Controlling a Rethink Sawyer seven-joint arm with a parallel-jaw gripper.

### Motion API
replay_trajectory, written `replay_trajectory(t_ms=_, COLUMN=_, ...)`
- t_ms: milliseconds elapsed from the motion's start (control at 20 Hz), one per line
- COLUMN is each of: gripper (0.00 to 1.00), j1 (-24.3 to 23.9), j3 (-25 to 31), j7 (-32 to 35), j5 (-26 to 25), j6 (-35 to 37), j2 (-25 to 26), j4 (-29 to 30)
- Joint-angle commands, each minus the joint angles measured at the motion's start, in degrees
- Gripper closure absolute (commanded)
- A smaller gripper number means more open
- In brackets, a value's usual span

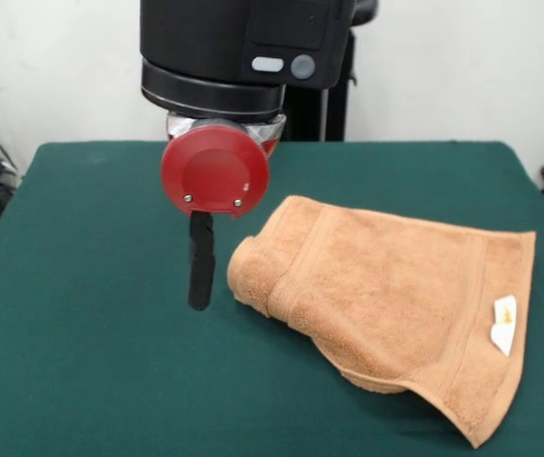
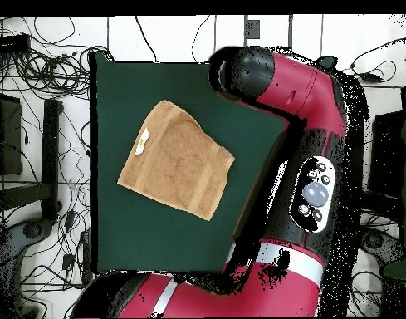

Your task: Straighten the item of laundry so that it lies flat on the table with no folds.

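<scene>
The orange-tan towel [image 1: 395,305] lies on the dark green table [image 1: 81,238], right of centre in the front view. Its left end [image 1: 252,271] is rolled or folded over into a thick bulge, and its near edge is doubled under. A small white label [image 1: 505,324] sits near its right edge. My gripper [image 1: 200,300] hangs below a red round wrist disc [image 1: 214,169], just left of the towel's folded end and apart from it, well above the cloth and holding nothing. In the overhead view the towel [image 2: 177,158] lies as a slanted quadrilateral with its label [image 2: 141,143]; the arm hides the gripper.
The red arm [image 2: 297,149] covers the right side of the table [image 2: 114,233] in the overhead view. Cables and stands lie on the floor to the left [image 2: 40,125]. Green cloth stretches left of and in front of the gripper in the front view.
</scene>
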Motion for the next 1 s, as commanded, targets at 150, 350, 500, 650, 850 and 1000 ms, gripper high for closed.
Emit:
replay_trajectory(t_ms=150, gripper=0.00, j1=-0.8, j3=12.2, j7=-14.9, j5=-3.9, j6=-3.0, j2=-0.9, j4=11.5)
replay_trajectory(t_ms=350, gripper=0.00, j1=-1.3, j3=13.7, j7=-14.9, j5=-5.7, j6=-4.9, j2=-2.0, j4=13.7)
replay_trajectory(t_ms=500, gripper=0.00, j1=-2.3, j3=15.3, j7=-15.3, j5=-6.6, j6=-5.5, j2=-2.6, j4=14.9)
replay_trajectory(t_ms=650, gripper=0.00, j1=-3.6, j3=17.2, j7=-17.1, j5=-7.8, j6=-6.4, j2=-3.3, j4=16.6)
replay_trajectory(t_ms=850, gripper=0.00, j1=-5.7, j3=19.9, j7=-19.6, j5=-9.8, j6=-7.0, j2=-4.8, j4=19.2)
replay_trajectory(t_ms=1000, gripper=0.00, j1=-7.4, j3=22.3, j7=-21.5, j5=-12.1, j6=-7.7, j2=-6.0, j4=21.1)
